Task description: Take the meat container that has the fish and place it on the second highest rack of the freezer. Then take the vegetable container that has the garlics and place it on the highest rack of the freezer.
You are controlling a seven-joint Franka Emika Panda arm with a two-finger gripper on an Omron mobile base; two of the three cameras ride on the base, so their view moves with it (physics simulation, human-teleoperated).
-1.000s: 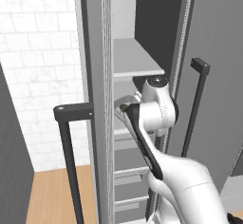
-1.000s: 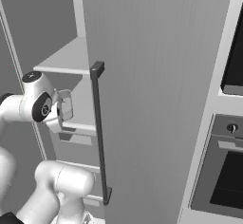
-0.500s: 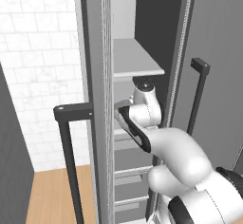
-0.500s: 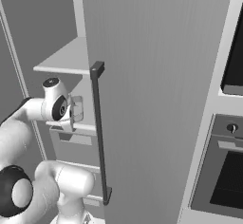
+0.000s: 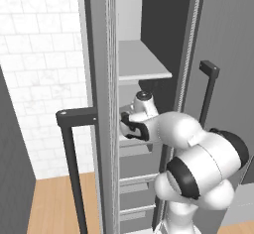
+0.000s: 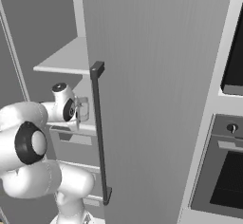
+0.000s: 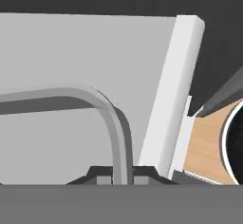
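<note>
A: Where's the container?

B: In the hand view a clear container has its rounded rim corner rising straight from between the finger tips of the gripper. The jaws are clenched on that rim. Its contents can't be made out. In the right base view the same clear tray juts from the hand toward the freezer's inside, just above a pale shelf edge.

A: And the freezer?

B: The freezer stands open. In the left base view the arm reaches in between its 2 doors, the hand sitting under the flat pale shelf and above the stacked drawers. Whether the tray touches the lower shelf, I can't tell.

A: What's around it?

B: Each door carries a black bar handle: 1 on the left door, 1 on the right door that fills much of the right base view. White tiled wall and wooden floor lie to the left. A dark oven is built in to the right.
</note>
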